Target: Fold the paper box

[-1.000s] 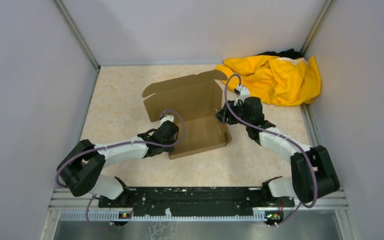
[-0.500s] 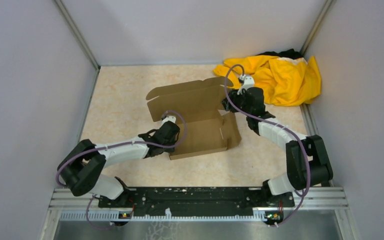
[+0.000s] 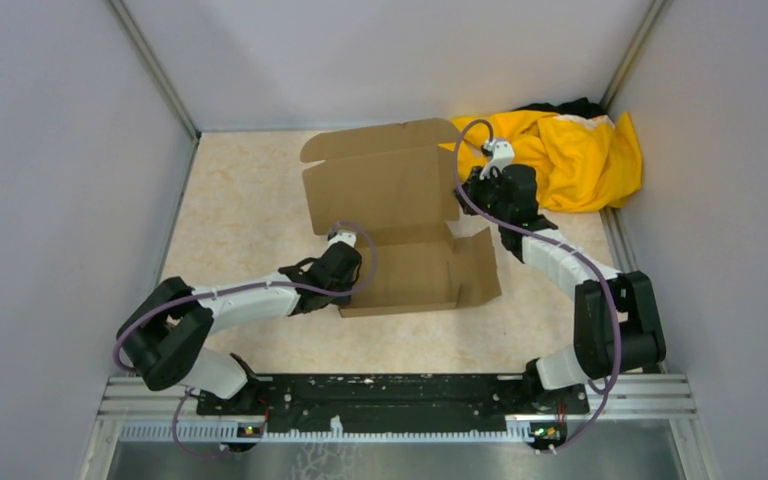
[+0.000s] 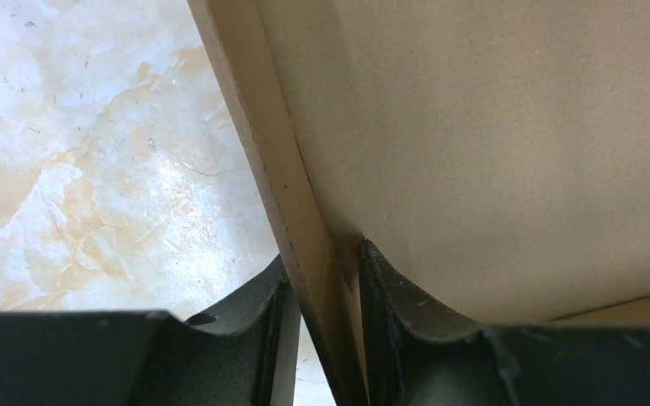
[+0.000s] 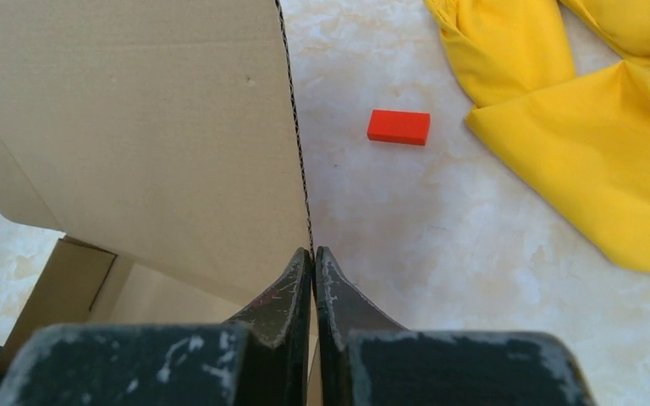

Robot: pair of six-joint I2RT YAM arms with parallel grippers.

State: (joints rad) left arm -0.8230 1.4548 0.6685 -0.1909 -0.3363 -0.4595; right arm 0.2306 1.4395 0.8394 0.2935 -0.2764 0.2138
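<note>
Two things have changed in the last second. The lid [image 3: 380, 190] of the paper box [image 3: 400, 265], which was already up but leaning back less, now stands tall and swung back towards the far wall. The right-hand side flap [image 3: 478, 268], which was up against the tray, now leans outward.

My right hand [image 5: 313, 254] has moved up and away from the tray's right side to the lid's right edge. It has gone from half open to fully clenched. In its wrist view the tips meet right at the edge, so I cannot tell whether any cardboard is nipped between them. My left hand [image 4: 322, 279] has not moved and is grasping the tray's left wall, with a finger on either face of it. That pins the box at mid-tabletop.

For the task, I judge this a step backwards on the right side, since that wall will need straightening again before the lid can come down. The lid, though, is clear of the tray.

The red block [image 5: 399, 127] and the yellow garment [image 3: 560, 155] sit beyond the lid, apart from the box.
</note>
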